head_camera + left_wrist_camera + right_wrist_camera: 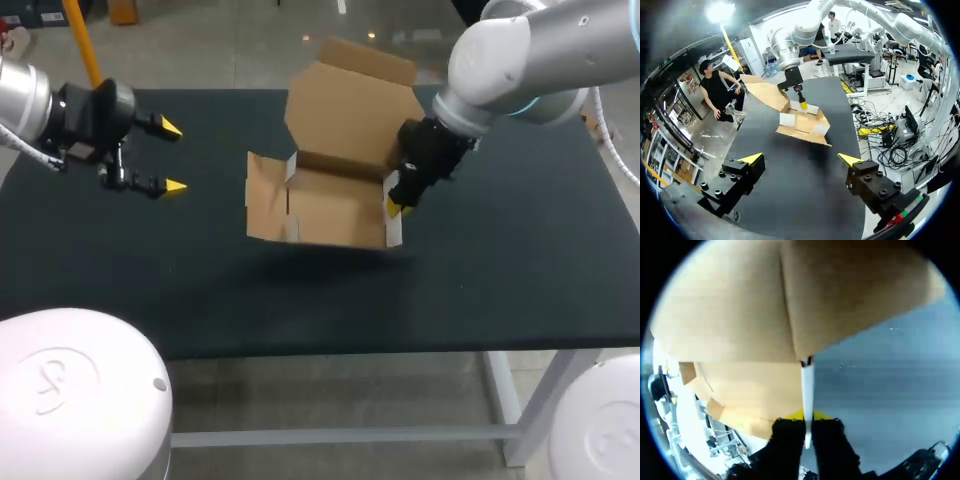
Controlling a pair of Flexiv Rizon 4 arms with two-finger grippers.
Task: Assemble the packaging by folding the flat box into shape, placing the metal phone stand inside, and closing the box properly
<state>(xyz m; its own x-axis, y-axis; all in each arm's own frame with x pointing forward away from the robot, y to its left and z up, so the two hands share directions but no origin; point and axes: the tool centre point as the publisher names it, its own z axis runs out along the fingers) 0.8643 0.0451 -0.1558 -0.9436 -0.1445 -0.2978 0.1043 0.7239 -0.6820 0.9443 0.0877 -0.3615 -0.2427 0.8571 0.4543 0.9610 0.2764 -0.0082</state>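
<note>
The right gripper [807,416] is clamped on a thin side wall [807,385] of the box [325,195]. In the right wrist view its two black fingers stand close together, and the white edge of the wall is pressed between the yellow tips from both sides. This view shows little else: brown cardboard panels ahead of the fingers and a piece of the black table [500,280] beside them. The shape of the box cannot be read from it.

The head view gives that shape. The box is half folded and open at the top, over the middle of the table (whether it rests flat I cannot tell). Its lid [352,110] stands up at the far side of the box. The gripped wall is on the right side of the box, and the right arm [520,60] comes down to it from beyond the far right corner.

The left gripper [172,157] is well apart from the box, on its left side, with the fingers spread wide and nothing between them. The left wrist view looks between these two tips straight at the box. It shows more clearly than the head view the short white-faced flaps [787,119] at the corners of the box, and one yellow tip of the right gripper at the far wall.
</note>
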